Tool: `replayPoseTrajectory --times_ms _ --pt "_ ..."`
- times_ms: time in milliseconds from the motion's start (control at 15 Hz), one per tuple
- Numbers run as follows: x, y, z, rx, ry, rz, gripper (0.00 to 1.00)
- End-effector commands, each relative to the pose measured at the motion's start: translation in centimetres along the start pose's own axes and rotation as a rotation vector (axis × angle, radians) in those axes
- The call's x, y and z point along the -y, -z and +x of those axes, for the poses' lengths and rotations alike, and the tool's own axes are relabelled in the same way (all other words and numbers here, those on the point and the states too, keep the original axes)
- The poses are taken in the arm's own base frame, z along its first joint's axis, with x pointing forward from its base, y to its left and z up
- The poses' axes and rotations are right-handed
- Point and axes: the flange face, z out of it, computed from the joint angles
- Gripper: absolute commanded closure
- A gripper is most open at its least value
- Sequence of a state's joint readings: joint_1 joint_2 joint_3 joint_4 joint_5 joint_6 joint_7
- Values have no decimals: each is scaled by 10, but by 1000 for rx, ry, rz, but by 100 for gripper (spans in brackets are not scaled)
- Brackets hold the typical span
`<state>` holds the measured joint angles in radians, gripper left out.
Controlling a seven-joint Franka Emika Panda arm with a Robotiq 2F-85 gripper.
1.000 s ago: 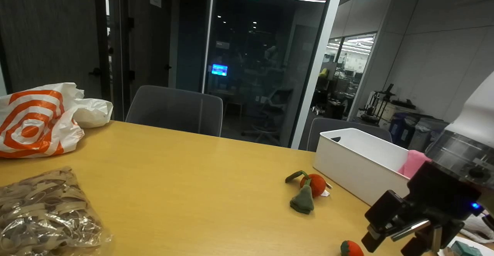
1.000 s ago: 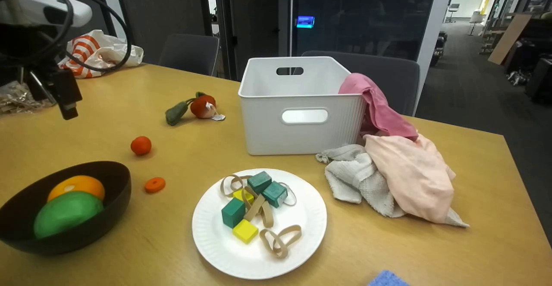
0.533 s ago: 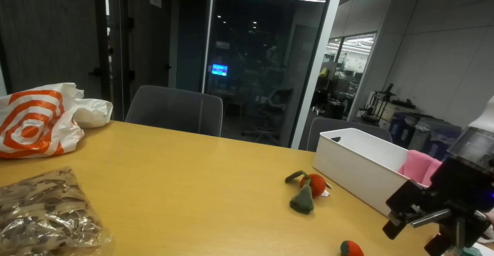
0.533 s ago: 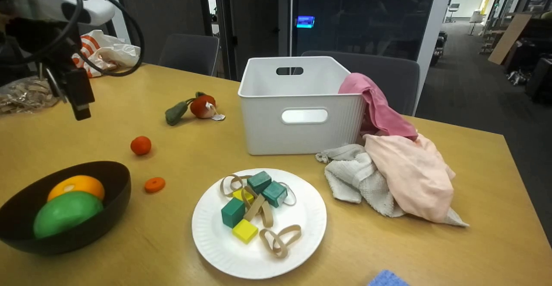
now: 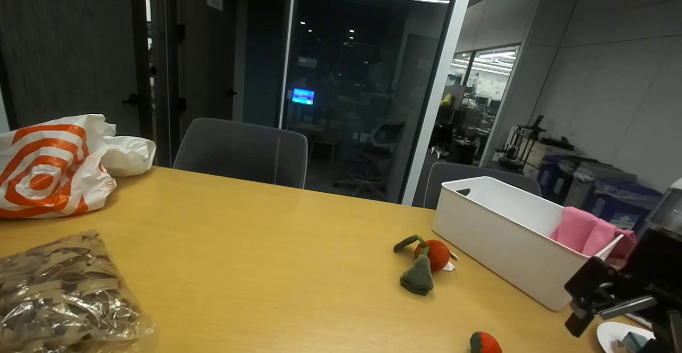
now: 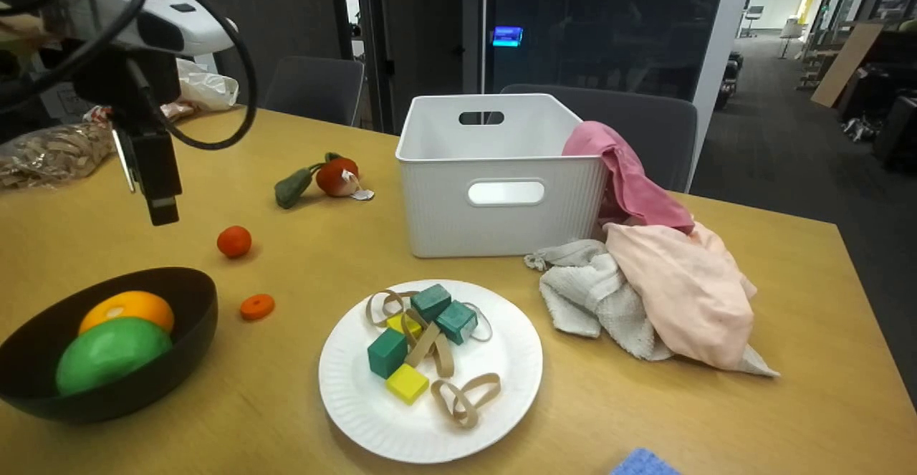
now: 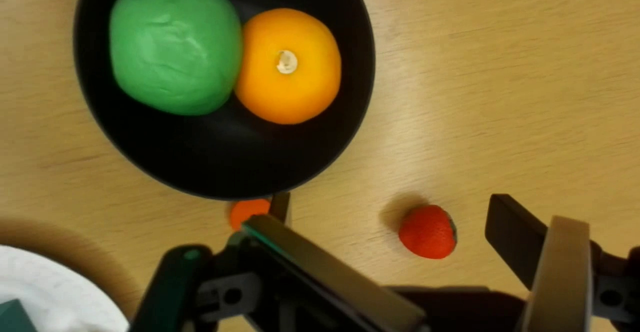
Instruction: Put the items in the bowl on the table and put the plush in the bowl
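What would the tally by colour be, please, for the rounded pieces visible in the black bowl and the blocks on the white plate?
Green piece in the bowl: 1
Orange piece in the bowl: 1
Teal blocks on the plate: 3
Yellow blocks on the plate: 2
Total: 7

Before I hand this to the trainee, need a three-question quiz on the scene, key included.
1. How many pieces show inside the black bowl on the table?
2. Where is the grey-green and red plush? a) in the bowl b) inside the white bin c) on the table
3. True or false: the gripper is open and holds nothing.

Key:
1. Two: a green piece and an orange one, side by side.
2. c
3. True; the strawberry-like piece in the wrist view lies on the table.
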<state>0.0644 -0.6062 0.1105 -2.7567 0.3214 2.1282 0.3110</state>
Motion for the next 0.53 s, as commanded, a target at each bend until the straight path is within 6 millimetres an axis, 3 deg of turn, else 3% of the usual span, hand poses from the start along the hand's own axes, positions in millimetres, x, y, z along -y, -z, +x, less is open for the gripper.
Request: replayPoseTrajectory --times_ms 0,467 --pt "-8 -4 3 -3 -106 -56 0" --pt "-25 -20 -3 118 -223 -129 0"
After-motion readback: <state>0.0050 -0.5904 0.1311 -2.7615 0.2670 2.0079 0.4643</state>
